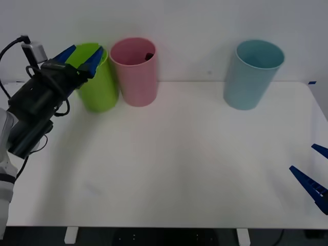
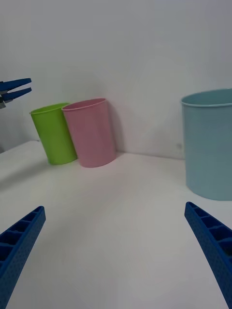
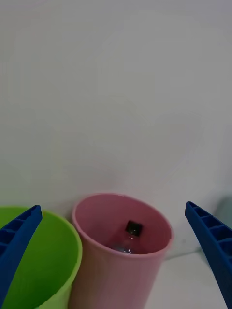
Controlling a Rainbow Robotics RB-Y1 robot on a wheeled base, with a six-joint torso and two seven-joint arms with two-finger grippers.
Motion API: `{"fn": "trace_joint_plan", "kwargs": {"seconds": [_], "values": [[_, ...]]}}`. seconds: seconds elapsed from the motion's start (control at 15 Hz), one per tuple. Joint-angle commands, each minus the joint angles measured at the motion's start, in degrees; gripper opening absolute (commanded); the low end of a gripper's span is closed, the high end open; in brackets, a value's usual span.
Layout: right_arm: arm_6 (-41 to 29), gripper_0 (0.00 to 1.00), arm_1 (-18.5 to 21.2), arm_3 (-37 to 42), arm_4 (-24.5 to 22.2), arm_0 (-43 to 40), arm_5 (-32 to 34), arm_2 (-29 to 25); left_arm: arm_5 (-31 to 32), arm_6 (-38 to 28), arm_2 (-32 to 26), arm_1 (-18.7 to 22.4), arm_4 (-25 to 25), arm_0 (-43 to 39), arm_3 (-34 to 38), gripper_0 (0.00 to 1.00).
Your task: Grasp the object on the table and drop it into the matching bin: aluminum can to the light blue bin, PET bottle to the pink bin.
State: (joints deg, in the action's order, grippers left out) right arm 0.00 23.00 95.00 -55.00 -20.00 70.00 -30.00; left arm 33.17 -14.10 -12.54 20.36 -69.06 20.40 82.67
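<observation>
Left hand (image 1: pixel 82 57): raised at the far left of the large white rectangular surface (image 1: pixel 169 164), in front of the rim of the lime green plastic cup-shaped bin (image 1: pixel 97 87). Its blue ribbed fingers (image 3: pixel 17 241) are spread wide. It holds nothing and touches nothing.

Right hand (image 1: pixel 315 171): raised over the near right edge of the surface. Its blue ribbed fingers (image 2: pixel 212 251) are spread wide, with bare surface between them. It holds nothing.

Small clear plastic PET bottle with a black screw cap (image 3: pixel 131 234): inside the tall pink round plastic bin (image 1: pixel 135 72), leaning with its cap up toward the wall of the bin. In the left wrist view the cap and a part of the clear body show below the pink rim. In the front view a dark spot shows at the far inner wall of the pink bin.

Pink bin: upright at the far edge of the surface, just beside the lime green bin and to its right. The two appear to touch.

Tall pale blue round plastic bin (image 1: pixel 252 74): upright at the far edge of the surface, well apart from the pink bin, on the right side. What lies in it cannot be told.

Lime green bin: upright, leftmost of the three.
</observation>
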Motion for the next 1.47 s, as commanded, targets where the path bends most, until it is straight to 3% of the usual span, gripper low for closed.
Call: {"fn": "trace_joint_plan", "kwargs": {"seconds": [0.07,0.4,0.67,1.0,1.47], "values": [[0.0,1.0,0.0,0.0,0.0,0.0,0.0,0.0,5.94,0.22,-4.07,1.43,0.15,-4.23,1.89,1.0],[0.0,1.0,0.0,0.0,0.0,0.0,0.0,0.0,19.56,1.09,-14.09,2.05,-2.22,-10.47,2.94,1.0],[0.0,1.0,0.0,0.0,0.0,0.0,0.0,0.0,26.24,2.24,-17.43,4.77,0.15,-15.39,2.94,1.0],[0.0,1.0,0.0,0.0,0.0,0.0,0.0,0.0,30.19,8.48,-18.04,10.05,4.46,-23.57,2.94,1.0],[0.0,1.0,0.0,0.0,0.0,0.0,0.0,0.0,33.45,12.87,-19.27,12.24,7.98,-32.18,2.94,1.0]]}}
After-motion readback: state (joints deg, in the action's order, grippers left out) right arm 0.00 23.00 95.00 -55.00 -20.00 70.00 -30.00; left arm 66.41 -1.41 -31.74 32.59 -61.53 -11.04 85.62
